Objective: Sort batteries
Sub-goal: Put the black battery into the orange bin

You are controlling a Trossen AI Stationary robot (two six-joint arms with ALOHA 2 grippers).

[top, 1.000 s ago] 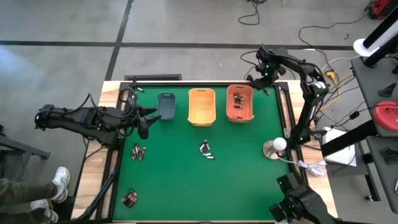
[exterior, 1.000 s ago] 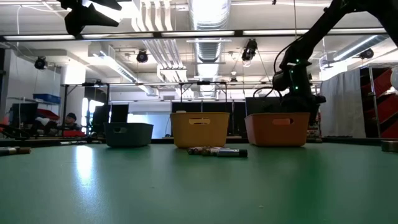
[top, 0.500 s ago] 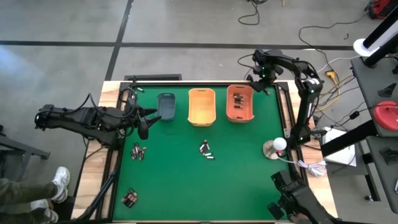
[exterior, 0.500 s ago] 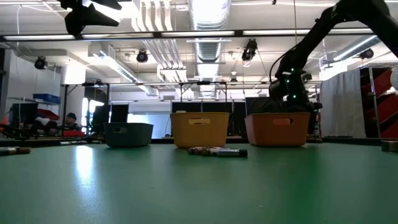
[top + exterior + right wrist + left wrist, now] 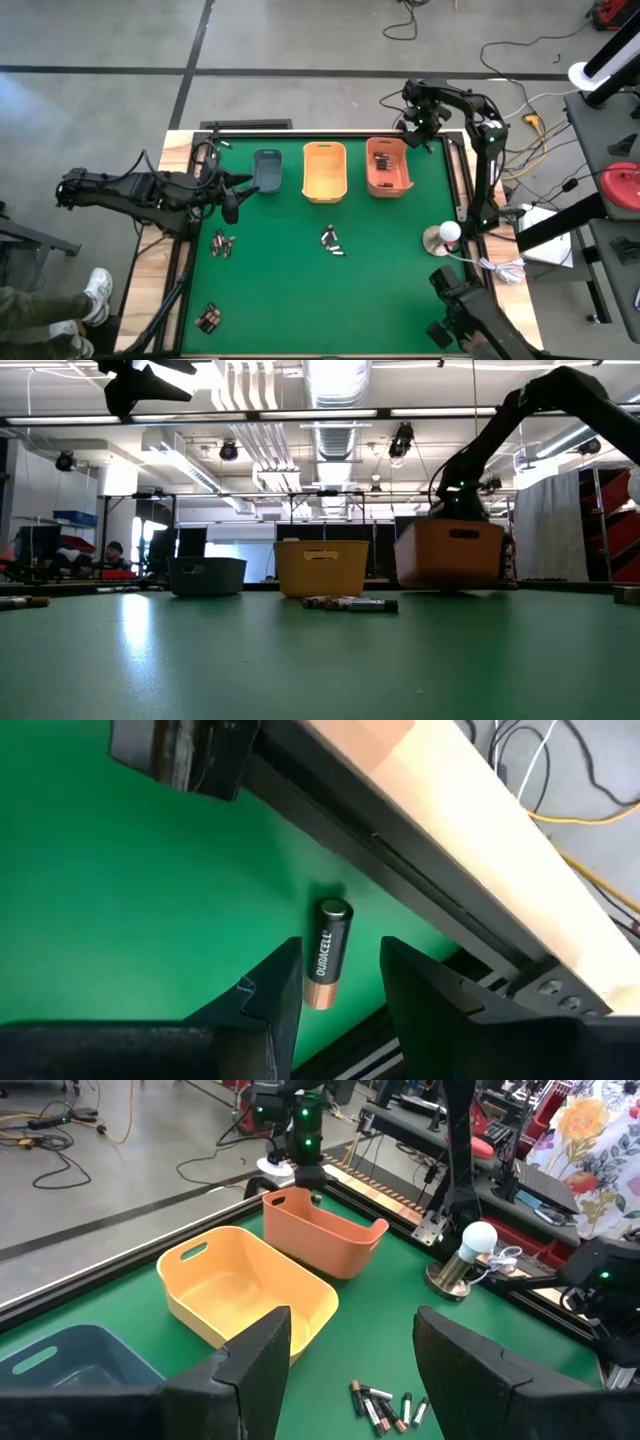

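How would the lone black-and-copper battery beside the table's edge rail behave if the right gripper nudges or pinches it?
The battery is a smooth cylinder lying on its side, so it would probably roll if nudged. Its glossy, rigid-looking casing may slip in a pinch.

Two black jointed arms (image 5: 140, 192) with dark, blunt fingers (image 5: 250, 1370).
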